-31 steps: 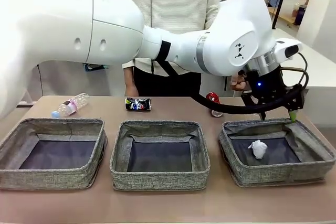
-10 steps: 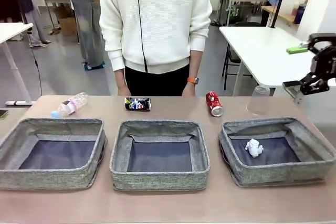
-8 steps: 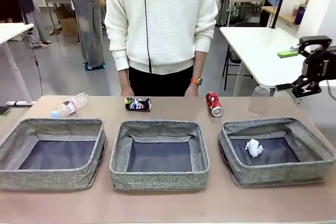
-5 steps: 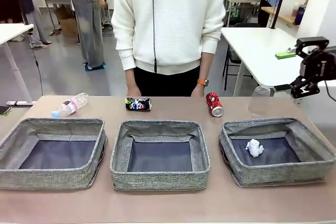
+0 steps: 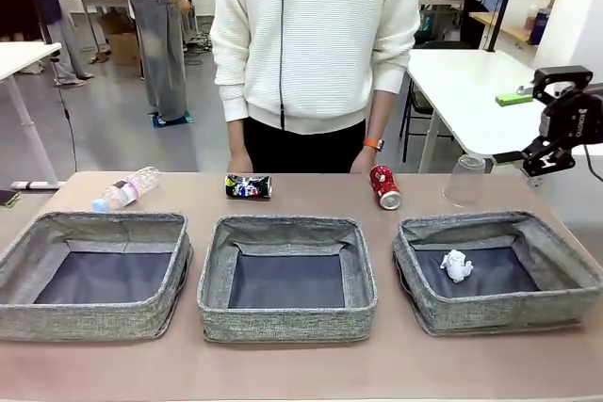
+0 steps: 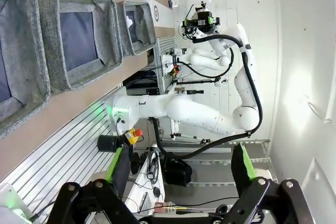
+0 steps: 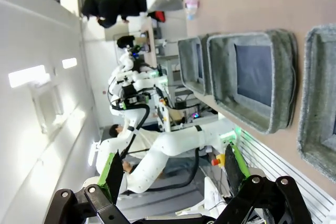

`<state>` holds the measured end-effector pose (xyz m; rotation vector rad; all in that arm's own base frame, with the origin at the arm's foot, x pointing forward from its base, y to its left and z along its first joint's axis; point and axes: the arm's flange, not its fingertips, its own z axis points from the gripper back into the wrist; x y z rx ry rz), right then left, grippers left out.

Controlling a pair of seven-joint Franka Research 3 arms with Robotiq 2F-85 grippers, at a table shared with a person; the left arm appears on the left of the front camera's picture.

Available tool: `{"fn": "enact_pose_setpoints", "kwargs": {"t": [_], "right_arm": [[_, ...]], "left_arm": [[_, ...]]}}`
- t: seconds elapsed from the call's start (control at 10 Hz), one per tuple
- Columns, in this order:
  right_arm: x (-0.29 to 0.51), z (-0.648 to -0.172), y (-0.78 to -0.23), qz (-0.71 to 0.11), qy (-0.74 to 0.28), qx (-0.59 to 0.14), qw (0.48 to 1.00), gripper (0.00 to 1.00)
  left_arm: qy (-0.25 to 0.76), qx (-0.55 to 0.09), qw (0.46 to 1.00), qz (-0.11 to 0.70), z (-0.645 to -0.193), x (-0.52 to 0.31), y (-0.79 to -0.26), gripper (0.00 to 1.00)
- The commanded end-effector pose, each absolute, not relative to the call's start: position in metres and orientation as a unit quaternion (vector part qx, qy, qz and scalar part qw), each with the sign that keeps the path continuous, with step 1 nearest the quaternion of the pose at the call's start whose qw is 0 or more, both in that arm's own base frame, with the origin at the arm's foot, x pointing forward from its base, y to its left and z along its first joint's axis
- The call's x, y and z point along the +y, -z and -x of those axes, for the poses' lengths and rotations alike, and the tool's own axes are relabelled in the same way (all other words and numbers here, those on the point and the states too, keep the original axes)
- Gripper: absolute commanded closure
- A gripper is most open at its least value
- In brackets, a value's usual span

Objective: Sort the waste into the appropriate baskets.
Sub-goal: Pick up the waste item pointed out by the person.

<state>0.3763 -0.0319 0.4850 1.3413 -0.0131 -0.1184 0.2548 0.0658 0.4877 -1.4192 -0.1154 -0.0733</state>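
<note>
Left tool: in its own wrist view we see the left tool (image 6: pixel 180 167) with its two fingers spread wide and nothing between them.
Right tool: we see the right tool (image 5: pixel 511 127) raised high over the right edge of the surface (image 5: pixel 301 369), near the far right corner. Its fingers point sideways toward the left, one above the other, set wide apart around empty air. Its wrist view shows the same wide gap with nothing in it.
Cup: below that tool we find the clear plastic cup (image 5: pixel 464 182) standing by the far edge, just beyond the right basket (image 5: pixel 499 313).
Wad: the small white paper wad (image 5: pixel 456 265) lies on the dark floor of the right basket, toward its left half and apart from the walls.
Red can: the red drink can (image 5: pixel 383 186) lies on its side by the far edge, beyond the gap between the right basket and the middle basket (image 5: pixel 283 323), touching neither.
Dark can: the dark can (image 5: pixel 248 186) lies on its side by the far edge, just beyond the middle basket's far wall.
Bottle: the clear plastic bottle (image 5: pixel 125 189) lies on its side beyond the left basket (image 5: pixel 94 319), blue cap toward the left edge.
Baskets: we see the three in a row along the near edge, side by side with narrow gaps.
Person: we see a person (image 5: pixel 316 44) in a white sweater standing at the far edge behind the two cans, hands hanging low.
</note>
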Motion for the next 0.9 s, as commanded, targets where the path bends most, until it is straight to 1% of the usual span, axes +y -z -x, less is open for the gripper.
{"fn": "enact_pose_setpoints", "kwargs": {"t": [0.0,0.8], "right_arm": [[-0.0330,-0.3750,-0.4843,-0.621,0.047,-0.013,0.782,0.00],[-0.0330,-0.3750,-0.4843,-0.621,0.047,-0.013,0.782,0.00]], "left_arm": [[0.031,-0.054,0.751,0.657,-0.2532,0.0632,-0.4885,0.00],[0.031,-0.054,0.751,0.657,-0.2532,0.0632,-0.4885,0.00]]}}
